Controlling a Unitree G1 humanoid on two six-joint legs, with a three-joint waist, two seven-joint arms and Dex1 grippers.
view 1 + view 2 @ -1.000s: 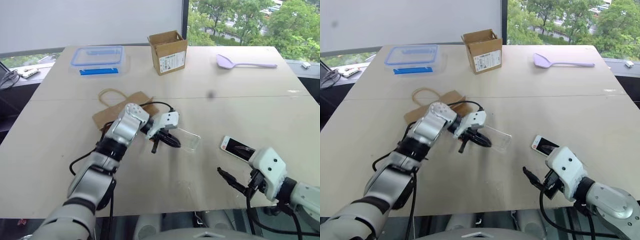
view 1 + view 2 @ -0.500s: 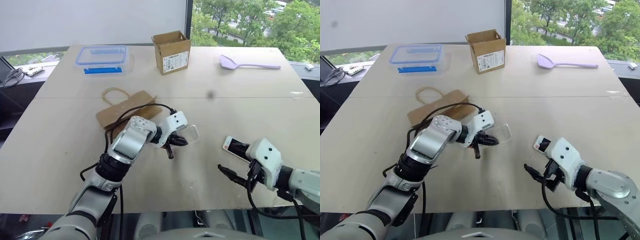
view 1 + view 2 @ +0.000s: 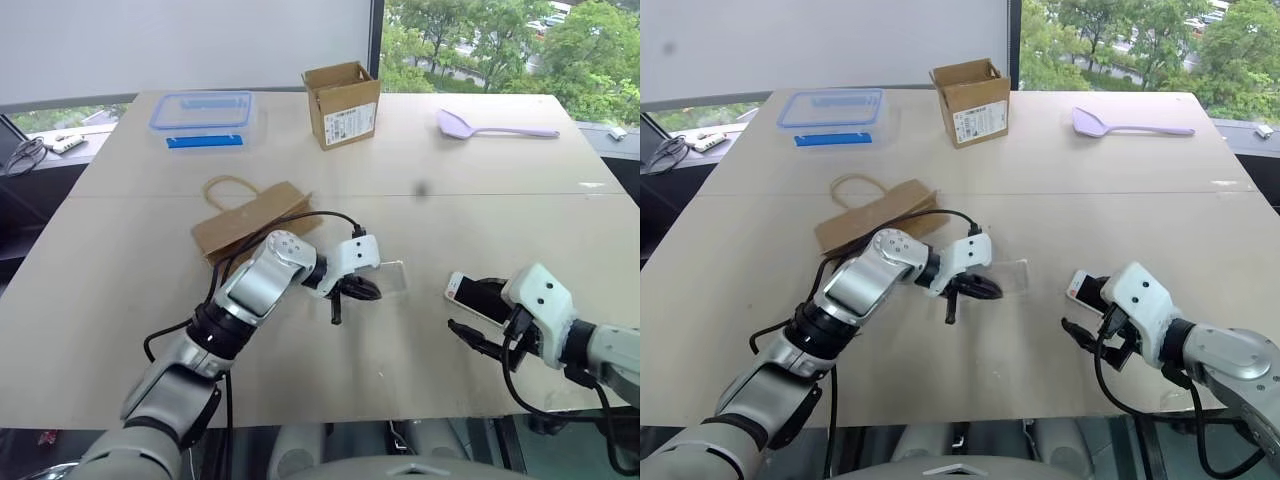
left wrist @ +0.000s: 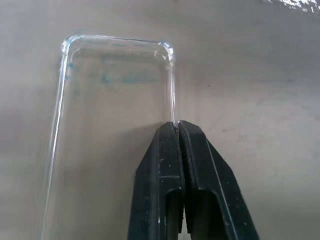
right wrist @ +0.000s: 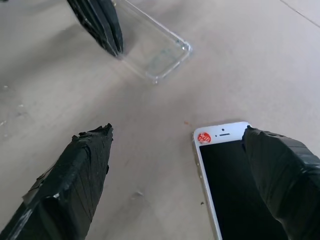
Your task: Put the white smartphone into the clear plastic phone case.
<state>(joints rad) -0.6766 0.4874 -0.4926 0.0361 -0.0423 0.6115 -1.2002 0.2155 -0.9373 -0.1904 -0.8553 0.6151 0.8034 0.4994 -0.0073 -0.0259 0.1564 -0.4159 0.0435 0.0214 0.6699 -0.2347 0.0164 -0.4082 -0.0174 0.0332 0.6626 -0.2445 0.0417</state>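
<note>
The clear plastic phone case (image 3: 392,275) lies flat, low over the middle of the table, hollow side up. My left gripper (image 3: 364,290) is shut on one long rim of it, and the pinch shows at the case's edge (image 4: 171,107) in the left wrist view. The white smartphone (image 3: 474,297) lies screen up on the table to the right of the case (image 5: 157,57). My right gripper (image 5: 177,135) stands wide open just short of the phone (image 5: 225,175), with one finger (image 5: 280,165) over the phone's side and the other finger (image 5: 75,170) over bare table.
A brown paper bag (image 3: 250,220) lies behind my left arm. Along the far side stand a blue-lidded clear food box (image 3: 200,118), a small cardboard box (image 3: 342,103) and a lilac spoon (image 3: 495,127). The table's front edge (image 3: 400,415) runs well nearer to me than my right gripper.
The left gripper carried the case a little to the right and laid it flatter. The right gripper came forward to the phone, still open.
</note>
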